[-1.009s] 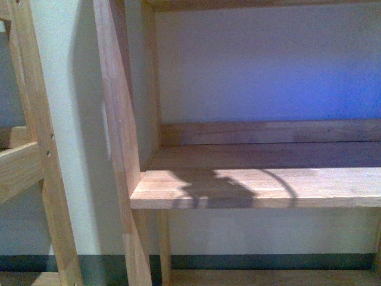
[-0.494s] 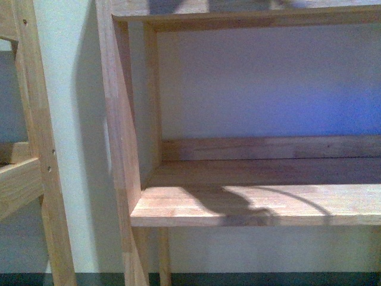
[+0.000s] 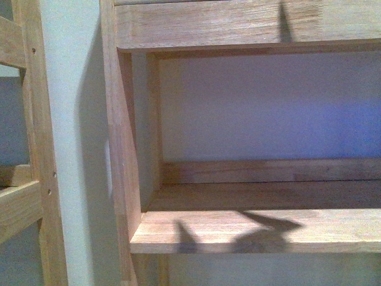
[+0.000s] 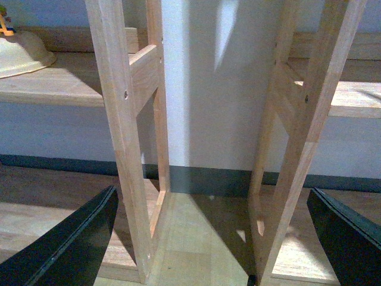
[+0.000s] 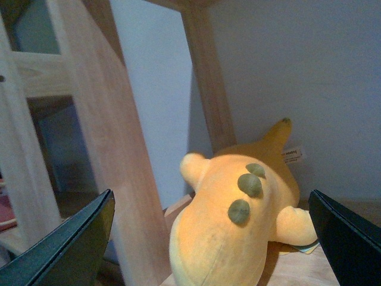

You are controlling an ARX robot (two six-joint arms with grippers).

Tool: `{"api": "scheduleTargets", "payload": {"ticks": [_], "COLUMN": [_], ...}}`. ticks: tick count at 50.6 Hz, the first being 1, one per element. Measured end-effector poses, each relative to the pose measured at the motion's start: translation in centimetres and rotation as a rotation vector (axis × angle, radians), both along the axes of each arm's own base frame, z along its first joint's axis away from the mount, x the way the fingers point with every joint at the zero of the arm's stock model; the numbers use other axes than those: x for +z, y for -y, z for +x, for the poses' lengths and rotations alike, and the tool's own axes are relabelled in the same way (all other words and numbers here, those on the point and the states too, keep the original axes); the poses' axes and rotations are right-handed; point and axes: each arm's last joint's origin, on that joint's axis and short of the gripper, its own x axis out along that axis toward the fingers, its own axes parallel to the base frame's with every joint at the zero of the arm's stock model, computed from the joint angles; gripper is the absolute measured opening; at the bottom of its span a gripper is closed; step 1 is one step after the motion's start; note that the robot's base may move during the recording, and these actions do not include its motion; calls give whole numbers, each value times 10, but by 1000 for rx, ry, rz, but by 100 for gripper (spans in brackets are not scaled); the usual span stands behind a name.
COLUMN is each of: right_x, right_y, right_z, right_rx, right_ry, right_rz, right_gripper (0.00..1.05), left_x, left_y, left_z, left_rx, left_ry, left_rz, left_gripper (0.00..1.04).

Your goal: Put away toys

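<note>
The toy, a plump orange-yellow plush (image 5: 220,238) with grey-green bumps on its back and a white tag, lies on a wooden shelf board (image 5: 297,271) against the wall. My right gripper (image 5: 210,192) is open, its black fingers (image 5: 65,250) wide on either side of the plush and apart from it. The plush shows in neither the front view nor the left wrist view. My left gripper (image 4: 211,190) is open and holds nothing, facing the gap between two wooden shelf frames. Neither arm shows in the front view.
The front view shows a wooden shelf board (image 3: 256,229) with an upper board (image 3: 238,24) above it, and a side post (image 3: 122,143). A second frame (image 3: 36,149) stands to the left. Uprights (image 4: 125,137) stand before the left gripper. A cream bowl-like object (image 4: 18,53) rests on a shelf.
In the front view the shelf has slid downward in the picture and the upper board has come into sight. The shadows on the lower board have changed shape.
</note>
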Motion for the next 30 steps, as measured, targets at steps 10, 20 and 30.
{"api": "scheduleTargets", "payload": {"ticks": [10, 20, 30], "right_x": [-59, -147, -205], "right_y": [46, 71, 68], "right_z": [-66, -106, -122], "right_rx": [-201, -287, -297], "right_ry": [-17, -123, -182], "right_rz": [-49, -74, -62], "right_gripper": [98, 98, 98], "left_x": [0, 0, 0], "left_y": [0, 0, 0], "left_z": [0, 0, 0], "left_rx": [0, 0, 0], "left_ry": [0, 0, 0], "left_rz": [0, 0, 0], "left_gripper": [99, 99, 99]}}
